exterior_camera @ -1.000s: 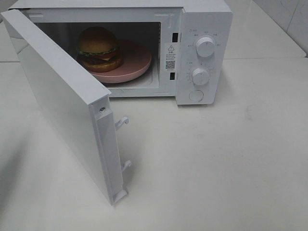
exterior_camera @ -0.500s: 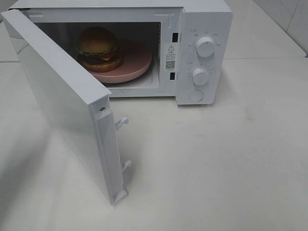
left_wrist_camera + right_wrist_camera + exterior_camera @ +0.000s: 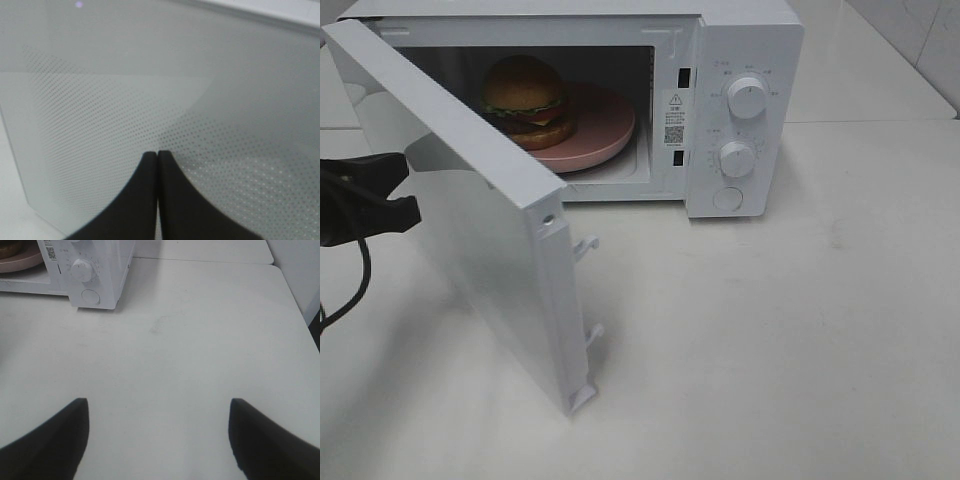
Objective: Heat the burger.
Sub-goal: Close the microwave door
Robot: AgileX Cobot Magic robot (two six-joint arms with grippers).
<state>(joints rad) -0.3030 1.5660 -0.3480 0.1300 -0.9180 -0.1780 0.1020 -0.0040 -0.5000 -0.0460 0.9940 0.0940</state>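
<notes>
The white desk is filling most of the exterior view and carrying a white microwave that is sitting across the upper part of the frame. Its door is standing partly open, swung out toward the lower left. Inside the cavity a pink plate is lying flat. The burger is resting on the plate's left part, at upper centre-left of the frame. At the left edge the left jaws are reaching in, pressed together and holding nothing, with their tips right at the door's outer face. The left wrist view is showing them at the dotted window panel. The right jaws are hanging wide apart over bare desk, nothing between them. On the control panel, the upper knob is sitting above the lower knob, with a round button beneath.
</notes>
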